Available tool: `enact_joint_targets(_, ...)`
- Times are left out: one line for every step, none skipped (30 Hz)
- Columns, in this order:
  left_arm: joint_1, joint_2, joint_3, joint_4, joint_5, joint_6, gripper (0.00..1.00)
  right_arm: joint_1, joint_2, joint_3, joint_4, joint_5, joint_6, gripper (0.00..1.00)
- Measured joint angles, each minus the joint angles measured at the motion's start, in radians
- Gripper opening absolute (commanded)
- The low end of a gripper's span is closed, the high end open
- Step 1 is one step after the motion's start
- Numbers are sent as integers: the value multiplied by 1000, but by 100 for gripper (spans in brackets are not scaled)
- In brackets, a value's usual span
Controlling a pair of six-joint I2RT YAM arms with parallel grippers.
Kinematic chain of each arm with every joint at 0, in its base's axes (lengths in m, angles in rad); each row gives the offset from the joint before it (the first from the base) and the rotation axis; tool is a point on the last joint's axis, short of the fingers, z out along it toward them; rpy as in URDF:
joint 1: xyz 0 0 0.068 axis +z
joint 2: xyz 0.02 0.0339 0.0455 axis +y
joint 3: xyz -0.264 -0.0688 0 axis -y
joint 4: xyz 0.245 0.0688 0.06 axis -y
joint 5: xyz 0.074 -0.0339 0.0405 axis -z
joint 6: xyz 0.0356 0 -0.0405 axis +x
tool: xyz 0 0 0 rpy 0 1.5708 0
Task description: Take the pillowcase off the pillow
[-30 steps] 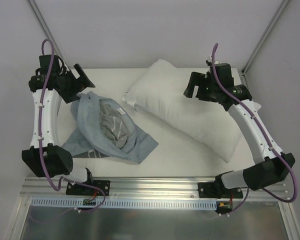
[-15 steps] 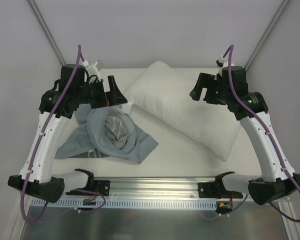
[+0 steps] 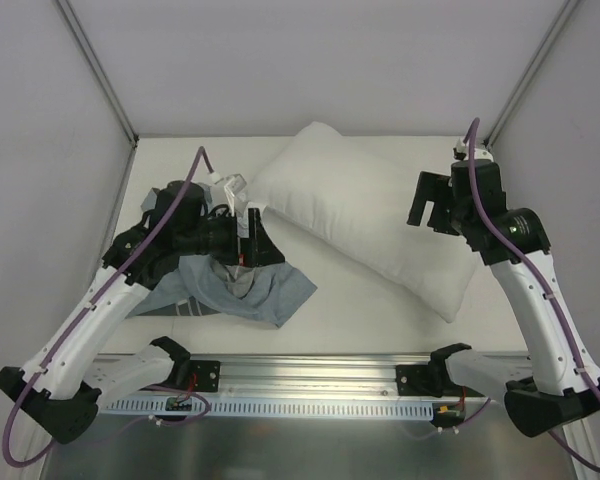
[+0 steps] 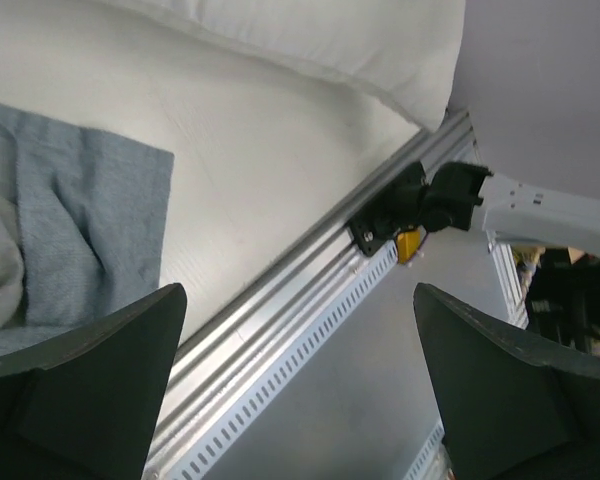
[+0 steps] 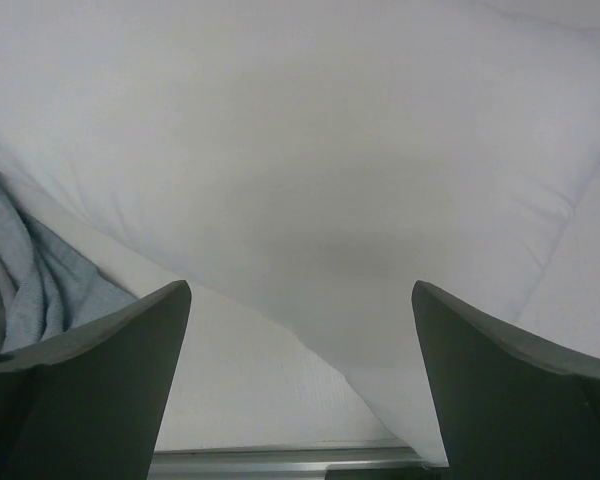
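A pale worktop (image 3: 360, 310) filled the space between two robot arms. A plump white pillow (image 3: 370, 215) lay bare and diagonal across its middle and right side, one pointed corner toward the far left and another toward the near right. The grey pillowcase (image 3: 265, 295) sat off the pillow in a crumpled heap on the left of the worktop, near the pillow's left corner. The left end effector (image 4: 295, 295) hung above the pillowcase, fingers spread wide and gripping nothing. The right end effector (image 5: 300, 290) hung above the pillow's right part, likewise spread and empty.
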Motion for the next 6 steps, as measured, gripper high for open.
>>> enact_joint_targets(-21,-2,-38,19,3,-11,99,0,-8,-14,-4,14,0,96)
enact_joint_targets(-44,-2,-73,35,9,-22,99,0,-15,-25,-11,26,0,96)
enact_joint_targets(-68,-3,-104,53,12,-29,99,0,-22,-34,-16,37,0,96)
enact_joint_targets(-87,-4,-128,65,14,-35,99,0,-29,-42,-18,43,0,96)
enact_joint_targets(-103,-6,-147,77,17,-40,99,0,-35,-47,-21,50,0,96)
enact_joint_targets(-117,-7,-159,86,18,-45,99,0,-40,-52,-21,55,0,96)
